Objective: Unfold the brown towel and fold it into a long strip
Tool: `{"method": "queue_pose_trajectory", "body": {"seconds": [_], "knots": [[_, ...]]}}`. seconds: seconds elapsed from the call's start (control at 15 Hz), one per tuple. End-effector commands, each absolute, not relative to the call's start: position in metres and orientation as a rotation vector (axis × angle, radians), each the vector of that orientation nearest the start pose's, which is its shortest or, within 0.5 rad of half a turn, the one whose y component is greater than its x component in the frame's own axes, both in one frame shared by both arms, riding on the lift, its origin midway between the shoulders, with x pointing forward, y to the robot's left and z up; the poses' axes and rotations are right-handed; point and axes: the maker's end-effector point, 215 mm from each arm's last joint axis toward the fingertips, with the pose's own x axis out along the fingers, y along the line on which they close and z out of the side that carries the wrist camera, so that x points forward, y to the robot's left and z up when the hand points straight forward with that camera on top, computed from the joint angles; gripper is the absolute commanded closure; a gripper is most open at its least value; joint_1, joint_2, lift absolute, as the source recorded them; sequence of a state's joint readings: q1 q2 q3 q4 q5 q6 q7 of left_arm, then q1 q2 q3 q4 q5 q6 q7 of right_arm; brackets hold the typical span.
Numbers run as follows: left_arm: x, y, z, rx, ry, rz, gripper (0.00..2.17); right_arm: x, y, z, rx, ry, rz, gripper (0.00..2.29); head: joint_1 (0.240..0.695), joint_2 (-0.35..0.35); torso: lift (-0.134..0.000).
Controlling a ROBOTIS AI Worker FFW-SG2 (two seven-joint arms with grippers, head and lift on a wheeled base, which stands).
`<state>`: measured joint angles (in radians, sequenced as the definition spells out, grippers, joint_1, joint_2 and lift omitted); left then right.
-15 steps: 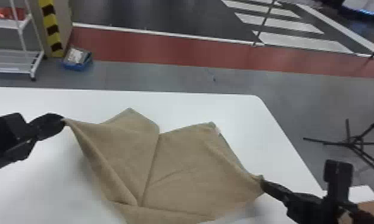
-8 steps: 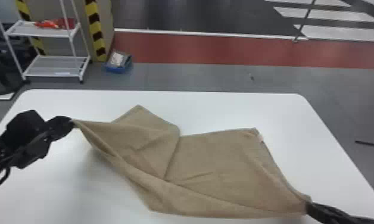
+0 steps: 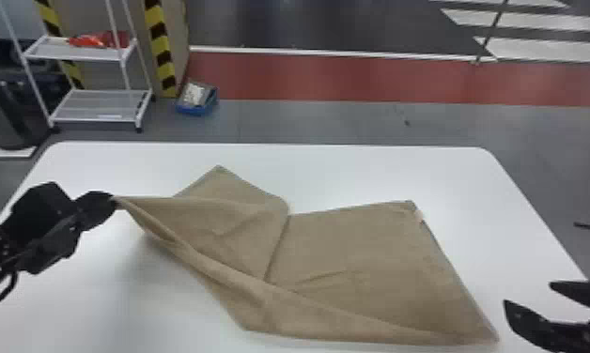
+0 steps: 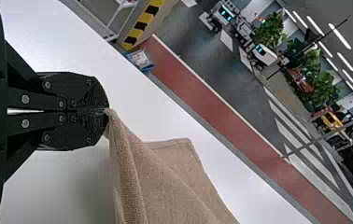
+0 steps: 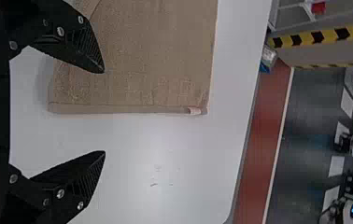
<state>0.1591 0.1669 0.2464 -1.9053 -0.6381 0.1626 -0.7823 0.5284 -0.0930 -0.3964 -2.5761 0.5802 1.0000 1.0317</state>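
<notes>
My left gripper (image 3: pixel 112 203) holds the left near corner of the brown towel (image 3: pixel 345 253), lifted above the table. In the left wrist view the left gripper (image 4: pixel 105 111) is shut on that corner, and the towel (image 4: pixel 165 182) hangs from it in folds. The towel's right part lies flat on the table, with a slanting fold along its near side. At the lower right, my right gripper (image 3: pixel 529 293) stands open just beyond the towel's right near corner. In the right wrist view the right gripper (image 5: pixel 103 112) has its fingers wide apart, one over the towel (image 5: pixel 142 60), one over bare table.
The white table (image 3: pixel 355 173) has a rounded far right corner. Behind it on the floor stand a white shelf rack (image 3: pixel 101 105) and a blue box (image 3: pixel 197 101), beside a striped yellow and black post (image 3: pixel 160 51).
The right gripper has let go of the towel's right near corner, which now lies on the table farther right. The left gripper still holds its corner. The head view has shifted.
</notes>
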Motion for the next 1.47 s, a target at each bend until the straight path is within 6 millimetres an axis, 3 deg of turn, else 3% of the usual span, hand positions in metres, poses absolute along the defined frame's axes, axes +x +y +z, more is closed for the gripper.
{"method": "queue_pose_trajectory", "body": {"seconds": [0.0,0.13,0.27,0.53,0.73,1.07,1.27,1.33,1.4], "knots": [[0.512,0.319,-0.369,0.758,0.345,-0.410,2.15,0.345,-0.373,-0.349,-0.660,0.773,0.277,0.08,0.695,-0.067,-0.114],[0.511,0.316,-0.370,0.755,0.345,-0.414,2.15,0.349,-0.362,-0.359,-0.798,0.813,0.387,0.09,0.695,-0.066,-0.114],[0.509,0.317,-0.372,0.754,0.349,-0.415,2.15,0.338,-0.351,-0.377,-0.894,0.892,0.510,0.10,0.695,-0.061,-0.114],[0.505,0.320,-0.377,0.757,0.355,-0.418,2.15,0.324,-0.368,-0.416,-1.047,1.035,0.577,0.15,0.695,-0.046,-0.114],[0.503,0.321,-0.380,0.757,0.361,-0.420,2.15,0.331,-0.382,-0.439,-1.107,1.104,0.588,0.22,0.695,-0.069,-0.114],[0.500,0.318,-0.384,0.756,0.360,-0.429,2.15,0.343,-0.348,-0.463,-1.138,1.108,0.665,0.41,0.695,-0.065,-0.114],[0.499,0.321,-0.385,0.755,0.365,-0.426,2.15,0.345,-0.344,-0.467,-1.147,1.109,0.678,0.61,0.695,-0.043,-0.114],[0.499,0.322,-0.385,0.758,0.366,-0.426,2.15,0.349,-0.346,-0.465,-1.149,1.106,0.673,0.84,0.695,-0.037,-0.114],[0.499,0.323,-0.385,0.757,0.365,-0.425,2.15,0.351,-0.346,-0.465,-1.150,1.104,0.674,1.22,0.695,-0.032,-0.114]]}}
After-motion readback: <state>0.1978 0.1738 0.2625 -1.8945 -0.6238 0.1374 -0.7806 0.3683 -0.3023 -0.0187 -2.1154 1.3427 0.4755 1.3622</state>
